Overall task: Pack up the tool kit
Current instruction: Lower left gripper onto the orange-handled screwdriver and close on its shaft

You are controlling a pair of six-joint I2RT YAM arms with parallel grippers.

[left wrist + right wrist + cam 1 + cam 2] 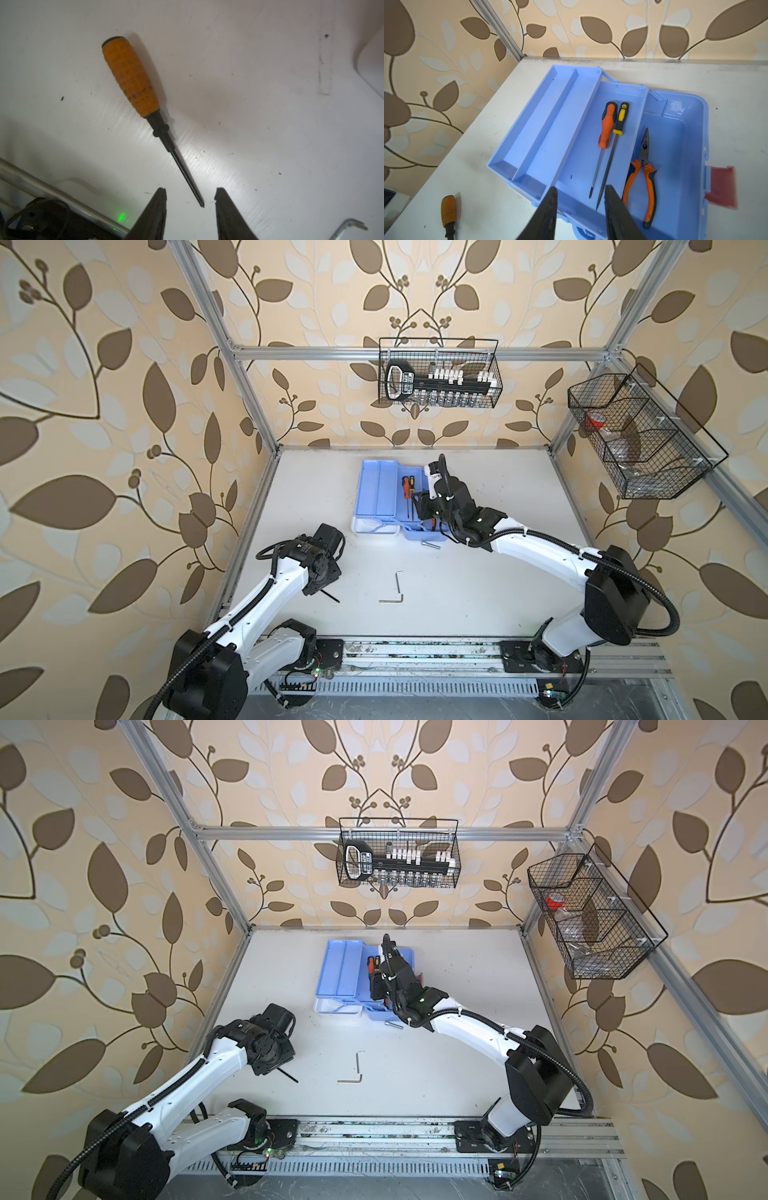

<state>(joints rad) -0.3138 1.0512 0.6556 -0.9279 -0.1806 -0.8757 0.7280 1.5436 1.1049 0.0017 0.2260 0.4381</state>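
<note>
Case (374,493): light blue tool case, open near the far edge of the table (478,593). Its trays are fanned out in steps, likely so each level can be filled from above.
Packed tools: orange screwdriver (608,124) and yellow screwdriver (620,119) lie side by side in the middle tray. Pliers (644,149) lie in the deep bottom bin beside them.
Right gripper (581,189): hovers over the middle tray with its jaws spread, holding nothing. This spot above the packed tools suits setting things down.
Loose screwdriver (131,79): orange grip and black shaft, lying flat toward the table's left edge, well apart from the case.
Left gripper (190,192): low over the table, jaws apart on either side of the loose screwdriver's tip without touching it. It looks lined up to pinch the thin shaft.
Hex keys (399,583): two bent keys lie mid-table, nearer the near edge, not yet packed.
Bolt (431,545): on the table just beside the case's near side.
Likely step: picking up the loose screwdriver.
</note>
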